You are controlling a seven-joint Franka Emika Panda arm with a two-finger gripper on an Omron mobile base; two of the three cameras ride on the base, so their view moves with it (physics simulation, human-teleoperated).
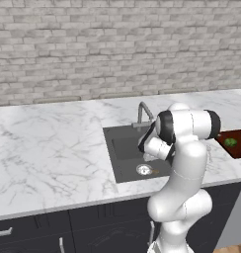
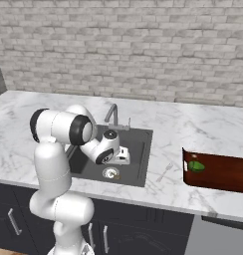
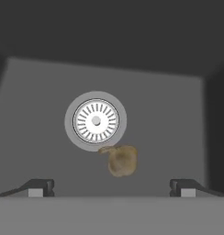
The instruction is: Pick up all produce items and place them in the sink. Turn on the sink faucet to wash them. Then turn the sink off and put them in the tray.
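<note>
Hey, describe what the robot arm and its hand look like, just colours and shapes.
The arm is glossy white, built of thick rounded tube segments with dark black bands at the joints. No loose cables or markings can be made out. The hand is white and boxy in the base views; in the hand view its two fingertips are small, dark and flat, each with a lighter grey pad.

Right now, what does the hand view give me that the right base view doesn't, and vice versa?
Hand view alone: a clear look at the tan-brown lumpy piece on the sink floor, touching the drain's rim, with the open fingertips wide apart.

Right base view alone: the sink faucet, the tray holding the green fruit, and the marble counter.

Both: the sink and its round silver drain.
</note>
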